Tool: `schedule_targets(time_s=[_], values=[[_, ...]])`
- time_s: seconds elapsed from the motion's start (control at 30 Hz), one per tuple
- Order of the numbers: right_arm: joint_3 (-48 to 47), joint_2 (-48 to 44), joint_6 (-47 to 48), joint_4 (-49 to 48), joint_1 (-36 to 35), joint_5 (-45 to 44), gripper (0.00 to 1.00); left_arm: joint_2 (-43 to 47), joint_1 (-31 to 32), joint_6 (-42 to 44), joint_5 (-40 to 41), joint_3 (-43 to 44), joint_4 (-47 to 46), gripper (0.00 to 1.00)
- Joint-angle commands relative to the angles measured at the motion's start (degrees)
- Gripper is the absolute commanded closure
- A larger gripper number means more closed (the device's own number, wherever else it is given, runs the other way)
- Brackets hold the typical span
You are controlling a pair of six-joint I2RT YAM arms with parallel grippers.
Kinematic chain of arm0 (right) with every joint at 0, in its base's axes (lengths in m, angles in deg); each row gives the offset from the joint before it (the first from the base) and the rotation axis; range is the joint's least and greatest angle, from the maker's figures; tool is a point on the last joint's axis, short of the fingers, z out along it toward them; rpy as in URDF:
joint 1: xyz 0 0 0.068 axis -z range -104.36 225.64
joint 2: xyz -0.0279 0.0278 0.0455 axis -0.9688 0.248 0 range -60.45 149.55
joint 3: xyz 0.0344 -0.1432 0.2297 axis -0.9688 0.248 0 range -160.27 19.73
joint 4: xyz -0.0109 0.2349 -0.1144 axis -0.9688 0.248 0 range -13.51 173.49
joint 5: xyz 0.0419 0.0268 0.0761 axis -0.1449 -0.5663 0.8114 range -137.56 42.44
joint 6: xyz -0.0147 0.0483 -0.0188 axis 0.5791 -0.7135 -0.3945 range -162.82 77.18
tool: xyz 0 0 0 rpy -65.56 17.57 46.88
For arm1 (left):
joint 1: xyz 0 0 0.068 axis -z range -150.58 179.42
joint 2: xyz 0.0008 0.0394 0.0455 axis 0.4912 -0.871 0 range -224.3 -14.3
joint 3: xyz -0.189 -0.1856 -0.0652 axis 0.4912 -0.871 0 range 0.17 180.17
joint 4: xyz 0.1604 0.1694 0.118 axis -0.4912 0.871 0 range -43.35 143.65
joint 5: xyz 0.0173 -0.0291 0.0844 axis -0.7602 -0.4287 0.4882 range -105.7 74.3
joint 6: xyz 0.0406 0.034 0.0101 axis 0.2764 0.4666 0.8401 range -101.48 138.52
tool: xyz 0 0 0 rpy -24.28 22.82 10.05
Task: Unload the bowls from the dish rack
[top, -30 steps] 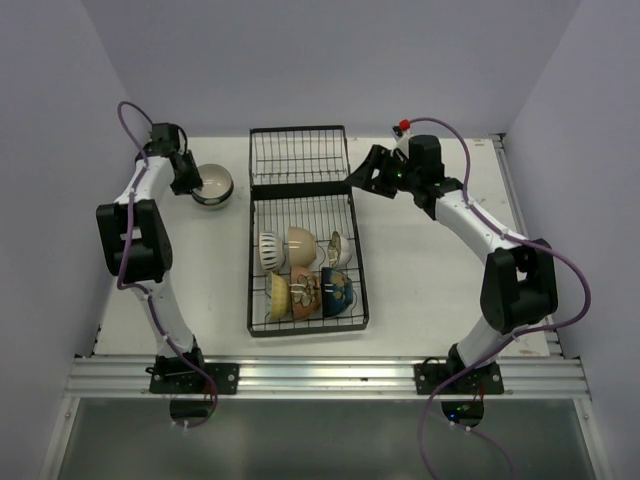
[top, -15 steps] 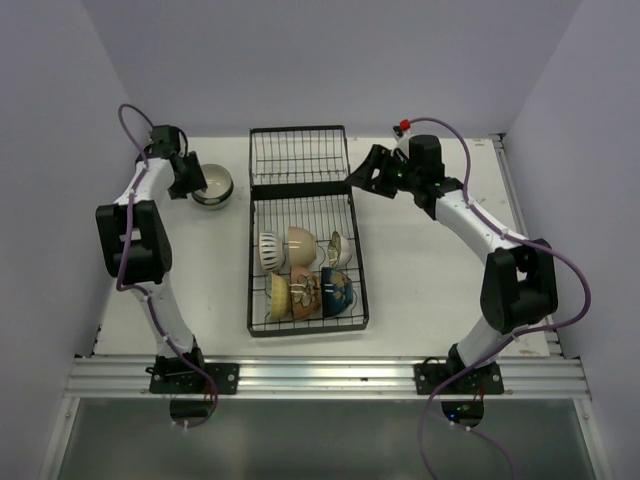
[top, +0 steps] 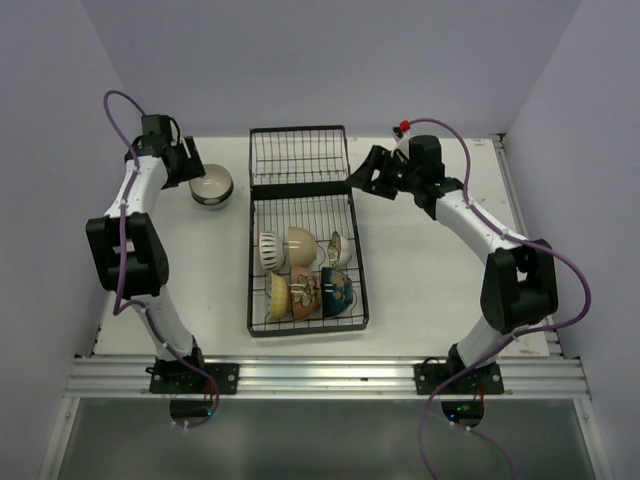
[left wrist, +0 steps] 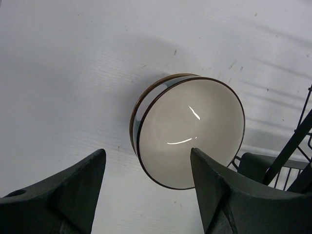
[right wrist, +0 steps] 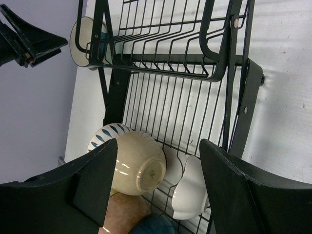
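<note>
At the far left, the left gripper (top: 186,166) is held spread and empty just beside a cream bowl (top: 212,186) set upright on the counter (top: 200,262). Six bowls (top: 300,242) are seen on edge in the near section of the dish rack (top: 300,131). The right gripper (top: 363,173) is held released at the rack's right rim.

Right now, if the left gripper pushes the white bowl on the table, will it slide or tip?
The white bowl sits open side up on the table, so a low push likely slides it rather than tipping it. Sharp glints inside suggest a hard glaze: rigid, slippery, probably chippable. A second rim behind may mean two nested bowls.
</note>
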State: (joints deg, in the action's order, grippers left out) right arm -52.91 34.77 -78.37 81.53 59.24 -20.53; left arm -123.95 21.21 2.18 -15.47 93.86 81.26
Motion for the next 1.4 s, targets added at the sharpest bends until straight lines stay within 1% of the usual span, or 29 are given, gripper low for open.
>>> schedule_targets(time_s=[0.0, 0.07, 0.13, 0.33, 0.47, 0.5, 0.67, 0.93, 1.03, 1.17, 1.37], values=[[-1.36, -2.76, 0.57, 0.5, 0.32, 1.63, 0.28, 3.74, -0.14, 1.31, -0.49, 1.15, -0.86, 0.26], [-1.62, -2.85, 0.92, 1.11, 0.32, 1.45, 0.28, 4.17, -0.23, 1.57, -0.49, -0.87, -1.82, 0.28], [-1.45, -3.11, 0.92, 1.29, 0.32, 1.19, 0.28, 4.0, -0.49, 1.66, 1.26, -2.8, -2.53, 0.31], [-1.01, -2.93, 1.8, 2.43, 0.32, 0.66, 0.28, 1.72, -0.49, 1.75, 1.97, -3.6, -4.38, 0.36], [-1.62, -2.41, 2.06, 2.87, 0.32, 0.48, 0.29, 0.22, -0.49, 1.75, 2.58, -2.72, -4.38, 0.45], [-1.71, -2.23, 2.06, 2.87, 0.32, 0.57, 0.3, 0.05, -0.49, 1.66, 2.67, -2.72, -4.38, 0.5], [-1.54, -1.71, 2.15, 2.87, 0.32, 0.48, 0.31, -0.66, -0.58, 1.57, 3.2, -2.64, -4.9, 0.6], [-1.36, -1.26, 2.33, 2.87, 0.32, 0.66, 0.35, -1.97, -0.67, 1.57, 3.55, -2.2, -4.82, 0.65], [-1.28, -1.09, 2.24, 2.96, 0.41, 0.92, 0.36, -2.41, -0.84, 1.22, 3.03, -2.11, -4.73, 0.71], [-1.19, -1.09, 2.15, 2.87, 0.32, 1.1, 0.37, -2.24, -1.11, 1.13, 2.58, -2.37, -5.17, 0.74], [-0.92, -1.09, 2.24, 2.78, 0.32, 1.27, 0.38, -2.33, -1.2, 1.04, 1.88, -2.55, -5.17, 0.73]])
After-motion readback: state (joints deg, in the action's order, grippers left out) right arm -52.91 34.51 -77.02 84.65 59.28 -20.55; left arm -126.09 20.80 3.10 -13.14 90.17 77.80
